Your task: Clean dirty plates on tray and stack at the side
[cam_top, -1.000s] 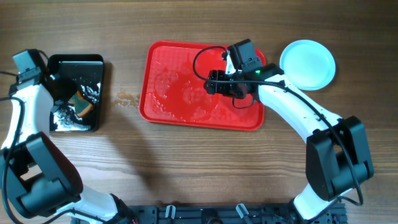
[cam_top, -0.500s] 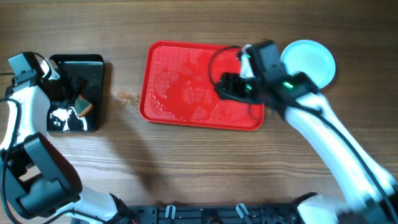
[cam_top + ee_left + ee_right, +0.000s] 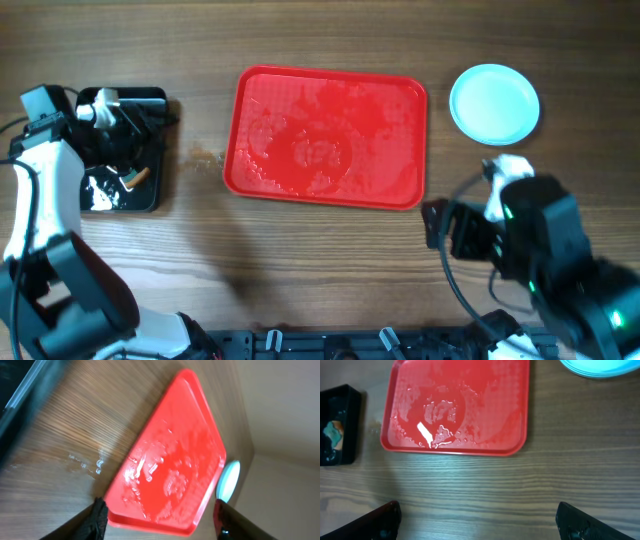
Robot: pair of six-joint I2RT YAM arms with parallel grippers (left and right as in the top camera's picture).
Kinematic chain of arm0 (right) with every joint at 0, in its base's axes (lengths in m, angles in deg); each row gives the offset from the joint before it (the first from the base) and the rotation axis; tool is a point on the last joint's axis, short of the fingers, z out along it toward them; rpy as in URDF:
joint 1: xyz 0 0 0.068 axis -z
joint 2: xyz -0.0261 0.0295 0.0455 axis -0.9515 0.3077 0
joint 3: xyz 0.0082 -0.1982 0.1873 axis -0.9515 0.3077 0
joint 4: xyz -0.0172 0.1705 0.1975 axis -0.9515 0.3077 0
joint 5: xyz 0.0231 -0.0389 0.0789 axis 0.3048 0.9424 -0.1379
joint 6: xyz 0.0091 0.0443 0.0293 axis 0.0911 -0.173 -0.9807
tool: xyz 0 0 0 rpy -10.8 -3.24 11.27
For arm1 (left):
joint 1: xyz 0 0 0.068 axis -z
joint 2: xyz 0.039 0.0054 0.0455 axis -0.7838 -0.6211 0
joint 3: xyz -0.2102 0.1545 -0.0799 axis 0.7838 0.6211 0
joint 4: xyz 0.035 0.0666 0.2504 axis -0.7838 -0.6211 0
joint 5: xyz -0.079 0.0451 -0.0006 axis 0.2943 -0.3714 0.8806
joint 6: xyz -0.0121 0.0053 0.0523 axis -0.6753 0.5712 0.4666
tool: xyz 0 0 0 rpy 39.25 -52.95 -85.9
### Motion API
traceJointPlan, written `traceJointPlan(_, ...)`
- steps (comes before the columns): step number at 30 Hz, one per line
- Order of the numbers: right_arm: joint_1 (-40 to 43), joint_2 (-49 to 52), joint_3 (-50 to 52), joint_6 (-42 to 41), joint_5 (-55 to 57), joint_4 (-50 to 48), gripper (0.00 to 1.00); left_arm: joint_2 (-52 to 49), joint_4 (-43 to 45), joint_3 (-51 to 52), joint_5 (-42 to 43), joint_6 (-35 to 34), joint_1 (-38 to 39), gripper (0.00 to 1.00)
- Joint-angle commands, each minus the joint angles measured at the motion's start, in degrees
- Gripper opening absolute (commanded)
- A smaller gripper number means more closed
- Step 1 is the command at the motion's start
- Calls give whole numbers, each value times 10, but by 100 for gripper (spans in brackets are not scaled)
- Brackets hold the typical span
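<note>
**Right gripper [image 3: 480, 525] spread wide and empty, plates stacked ahead**

The plates [image 3: 494, 102] sit in one pile ahead of it and slightly to its right, on the worktop [image 3: 300, 40] and off the tray [image 3: 390, 120]. The tray lies ahead-left, empty but filmed with water. The left gripper [image 3: 160, 517], also spread and holding nothing, hovers over the black tray [image 3: 155, 98] that holds the sponge [image 3: 332, 430]. The likeliest risk is the right arm clipping the stack's rim on a forward swing, or wet plates sliding apart.
</note>
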Motion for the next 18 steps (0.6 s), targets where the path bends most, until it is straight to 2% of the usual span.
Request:
traceJointPlan(1, -3, -79, 59, -51, 46, -18, 100, 64, -29, 4, -56, 40, 51, 77)
traceJointPlan(4, -3, -109, 88, -76, 91, -34, 100, 92, -30, 4, -132, 35, 97, 100)
traceJointPlan(9, -3, -111, 102, -130, 113, -33, 100, 119, -1, 4, -269, 9, 182, 100)
traceJointPlan(12, -3, -105, 102, -181, 113, -33, 100, 116, 9, 4, -280, 9, 211, 100)
traceJointPlan(18, -3, -103, 102, -213, 113, -33, 100, 115, 9, 4, -280, 9, 249, 100)
